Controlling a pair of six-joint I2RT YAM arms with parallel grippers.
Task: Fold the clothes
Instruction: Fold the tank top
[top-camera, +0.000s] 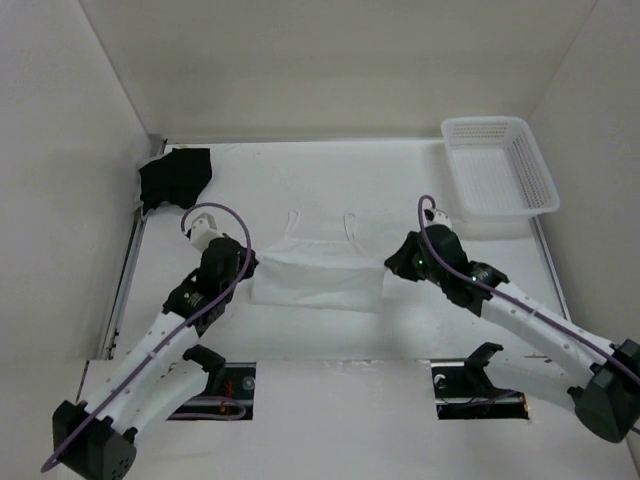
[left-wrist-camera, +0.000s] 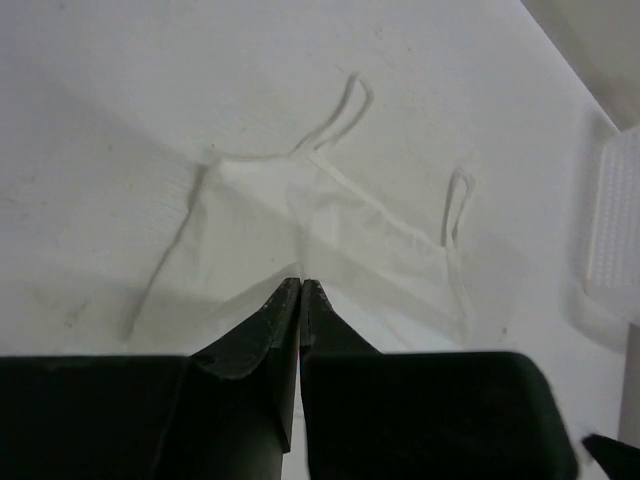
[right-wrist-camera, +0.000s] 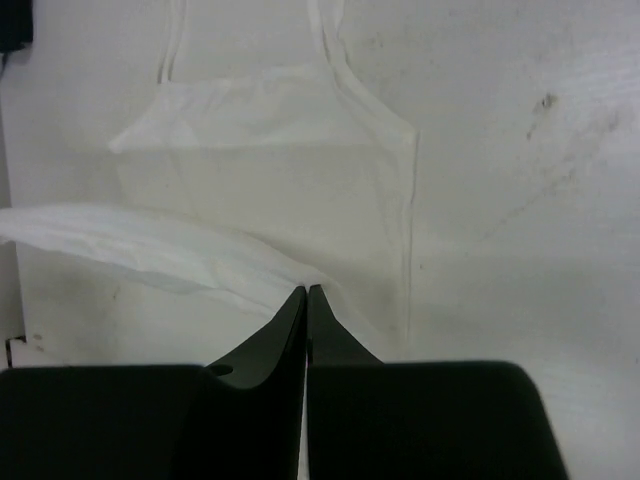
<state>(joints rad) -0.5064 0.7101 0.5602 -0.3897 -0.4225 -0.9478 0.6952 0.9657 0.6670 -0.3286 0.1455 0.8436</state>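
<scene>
The thin white strappy fabric garment (top-camera: 318, 272) lies mid-frame, its lower corners pinched in the closed left gripper (top-camera: 247, 268) and right gripper (top-camera: 392, 262). White table (top-camera: 330, 180) stretches above it, with a white mesh basket (top-camera: 497, 165) upper right.

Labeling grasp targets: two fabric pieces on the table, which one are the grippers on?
The white garment with straps, mid-table, pinched on both sides. The black cloth lies untouched in the far-left corner.

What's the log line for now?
left hand: shut on garment | right hand: shut on garment, edge lifted | fold: not finished
</scene>
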